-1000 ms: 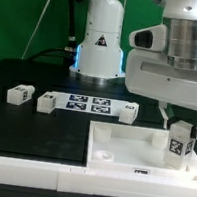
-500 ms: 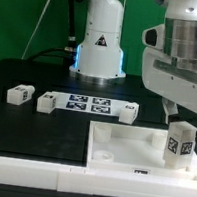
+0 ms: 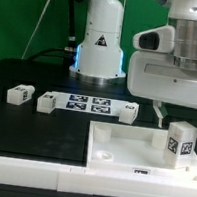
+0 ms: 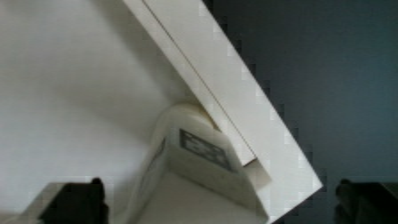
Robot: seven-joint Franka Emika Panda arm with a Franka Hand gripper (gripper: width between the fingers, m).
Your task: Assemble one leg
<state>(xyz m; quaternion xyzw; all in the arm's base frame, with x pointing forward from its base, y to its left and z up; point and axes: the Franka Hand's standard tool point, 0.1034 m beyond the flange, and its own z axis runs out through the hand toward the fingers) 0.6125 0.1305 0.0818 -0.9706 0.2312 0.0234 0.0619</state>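
**Leg let go between twists**

Finds the leg [image 3: 180,144] upright on the panel [image 3: 130,151], at the corner toward the exterior view's right, tag facing the camera. From the wrist view, sits between the fingertips [image 4: 71,200] of the gripper [image 4: 217,202] with a clear gap on either side — so released, not clamped.

Differs from a second ago in small ways. Had the wrist in much this pose then, swung round half a second ago, and has it swung back now. Puts the leg's tag at about the same place in the exterior view as before.

Reads as a pause in screwing the leg into its corner socket — one twist done, the wrist rewound for a fresh grip. Cannot tell from these views how deep it is seated. Probably calls next for closing squarely on the leg's sides and twisting again without tipping it.

Leaves the spare legs [image 3: 18,94] and the marker board [image 3: 89,105] where they were, well apart from the work.
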